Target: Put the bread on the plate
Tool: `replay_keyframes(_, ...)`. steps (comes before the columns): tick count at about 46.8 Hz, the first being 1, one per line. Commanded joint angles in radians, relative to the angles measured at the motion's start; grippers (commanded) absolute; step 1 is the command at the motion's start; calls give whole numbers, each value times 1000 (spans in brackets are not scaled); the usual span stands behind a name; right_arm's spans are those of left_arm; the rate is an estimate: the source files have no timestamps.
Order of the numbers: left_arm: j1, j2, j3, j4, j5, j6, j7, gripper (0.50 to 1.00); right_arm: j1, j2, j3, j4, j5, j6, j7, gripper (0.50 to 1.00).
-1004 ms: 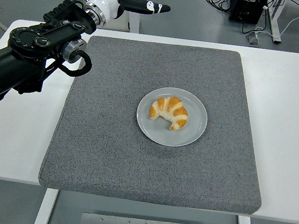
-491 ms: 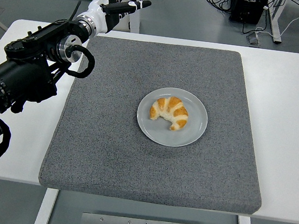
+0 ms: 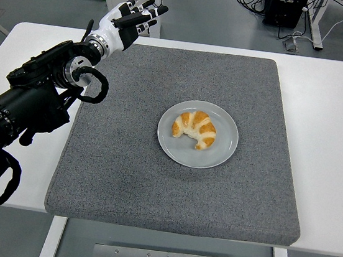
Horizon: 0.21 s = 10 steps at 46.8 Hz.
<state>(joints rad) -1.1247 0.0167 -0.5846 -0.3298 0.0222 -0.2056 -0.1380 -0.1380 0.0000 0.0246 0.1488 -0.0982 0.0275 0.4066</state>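
Closest to the camera, the white table (image 3: 337,155) is showing its near edge along the bottom of the frame, with a big grey felt mat (image 3: 123,166) lying across most of it. Just right of the frame's center, the bread (image 3: 194,129), a croissant with pale stripes, is sitting on the grey plate (image 3: 218,153), fully inside the rim, curled with its ends pointing down and to the left. So it's on the plate, nothing touching it.

The left arm (image 3: 30,105) is coming in from the left edge, black and bulky, stretching diagonally up over the table's left side. Further back, at the upper left of the frame, the left hand (image 3: 127,19) is hanging beyond the mat's far left corner, well apart from the plate. Its fingers (image 3: 149,12) are spread apart and pointing up and right, holding nothing and touching nothing.
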Motion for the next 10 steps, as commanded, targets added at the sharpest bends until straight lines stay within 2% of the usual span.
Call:
replay_keyframes(1, 11, 0, -11, 0, -1, -2, 0, 975, 0, 0, 2, 0, 0, -1, 0, 1000)
replay_keyframes(10, 19, 2, -11, 0, 1, 0, 1, 975, 0, 0, 1, -2, 0, -1, 1, 1000)
